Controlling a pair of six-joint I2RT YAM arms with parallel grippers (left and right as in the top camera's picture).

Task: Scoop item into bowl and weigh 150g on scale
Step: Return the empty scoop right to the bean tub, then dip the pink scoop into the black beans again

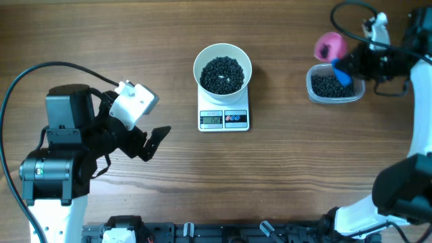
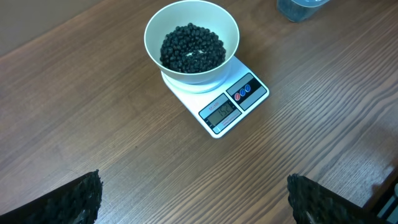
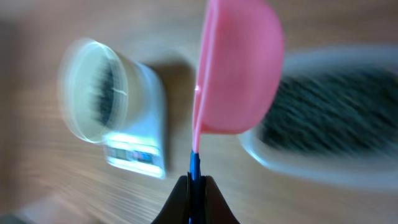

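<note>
Only the overhead view shows the whole layout: the scale point(image 1: 224, 119) sits mid-table with the bowl point(image 1: 223, 50) on its far part, and a clear tub point(image 1: 334, 99) stands well apart at the far right. The left wrist view looks closer at the bowl, which holds a heap of the black beads point(image 2: 192, 48), and at the scale's display, whose digits are too small to read. In that view the left gripper point(image 2: 196, 208) shows along the bottom edge with its fingers spread wide and nothing between them. The right wrist view, heavily blurred, shows the right gripper point(image 3: 196, 200) clenched on the blue handle point(image 3: 195, 165) of a pink scoop point(image 3: 239, 68), held near the tub's far-left corner. The table point(image 1: 304, 169) is brown wood-grain. More beads lie in the tub.
</note>
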